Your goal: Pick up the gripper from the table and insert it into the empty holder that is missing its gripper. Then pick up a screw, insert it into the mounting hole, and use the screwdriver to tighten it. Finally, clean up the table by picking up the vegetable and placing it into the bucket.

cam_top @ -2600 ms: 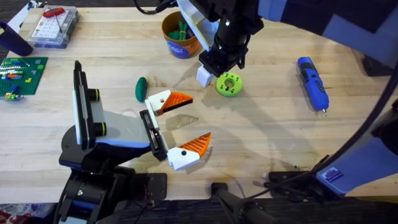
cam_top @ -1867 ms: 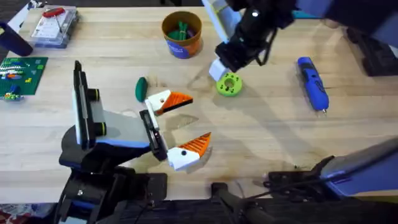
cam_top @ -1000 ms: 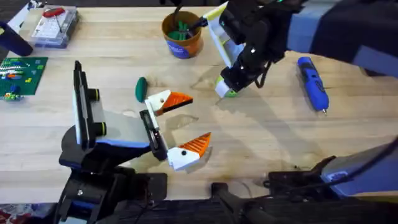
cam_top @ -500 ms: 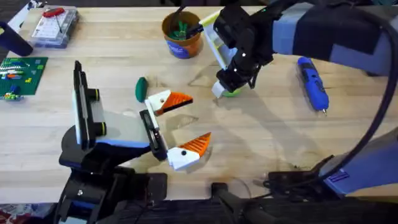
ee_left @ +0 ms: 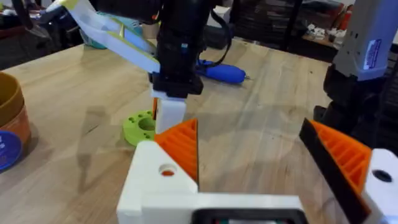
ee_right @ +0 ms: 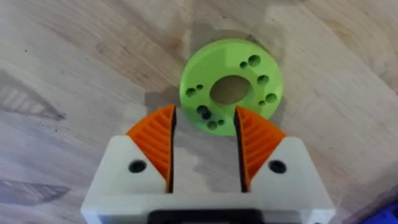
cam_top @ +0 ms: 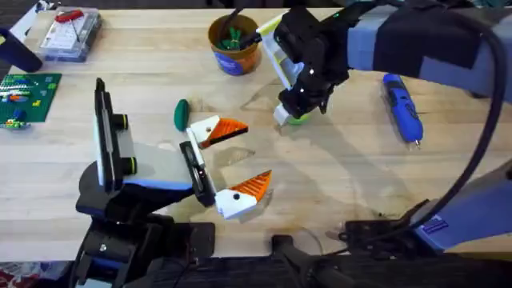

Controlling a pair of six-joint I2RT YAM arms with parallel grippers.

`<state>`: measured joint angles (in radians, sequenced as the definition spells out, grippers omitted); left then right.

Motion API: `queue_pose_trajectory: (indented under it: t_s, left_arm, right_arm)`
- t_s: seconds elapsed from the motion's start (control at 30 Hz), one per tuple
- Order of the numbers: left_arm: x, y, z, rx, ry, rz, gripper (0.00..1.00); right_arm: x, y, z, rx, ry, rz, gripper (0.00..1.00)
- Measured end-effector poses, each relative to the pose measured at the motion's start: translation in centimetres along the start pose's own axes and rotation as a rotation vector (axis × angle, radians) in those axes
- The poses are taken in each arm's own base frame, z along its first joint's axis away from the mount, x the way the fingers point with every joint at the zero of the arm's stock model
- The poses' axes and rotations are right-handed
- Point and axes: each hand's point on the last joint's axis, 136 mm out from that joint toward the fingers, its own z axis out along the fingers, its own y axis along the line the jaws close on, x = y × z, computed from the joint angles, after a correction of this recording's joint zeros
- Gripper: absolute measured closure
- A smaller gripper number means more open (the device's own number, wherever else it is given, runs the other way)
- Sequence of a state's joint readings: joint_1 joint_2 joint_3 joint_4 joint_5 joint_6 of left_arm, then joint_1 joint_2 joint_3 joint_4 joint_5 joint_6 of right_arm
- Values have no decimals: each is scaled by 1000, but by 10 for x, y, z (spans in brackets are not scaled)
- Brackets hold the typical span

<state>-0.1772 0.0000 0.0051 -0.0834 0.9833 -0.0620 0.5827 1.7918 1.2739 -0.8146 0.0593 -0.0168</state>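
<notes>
Lime-green and flat, a round plastic disc [ee_right: 231,91] with a centre hole and small holes around it lies on the pale wooden table [cam_top: 336,184]; the right gripper [ee_right: 204,144] points straight down at it, its white fingers with orange ribbed pads [ee_right: 158,140] parted narrowly, their tips at the disc's near rim without closing on it. From overhead the right gripper [cam_top: 290,114] covers most of the disc. Behind it stands the small round orange-brown bucket with a blue lower band [cam_top: 234,44], green pieces inside. The bright blue pen-shaped screwdriver [cam_top: 402,107] lies well apart toward the right. The small dark green oval vegetable [cam_top: 182,114] lies on the table just beside the left gripper [cam_top: 242,157], whose fingers are spread wide around nothing.
</notes>
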Motion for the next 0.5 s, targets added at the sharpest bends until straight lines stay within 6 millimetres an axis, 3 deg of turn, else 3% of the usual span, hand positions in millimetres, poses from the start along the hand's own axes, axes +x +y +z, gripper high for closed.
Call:
queue_pose_trajectory:
  t_s: [0.5]
  left_arm:
    - [0,0,0,0,0,0,11]
  right_arm:
    - [0,1,0,0,0,12,684]
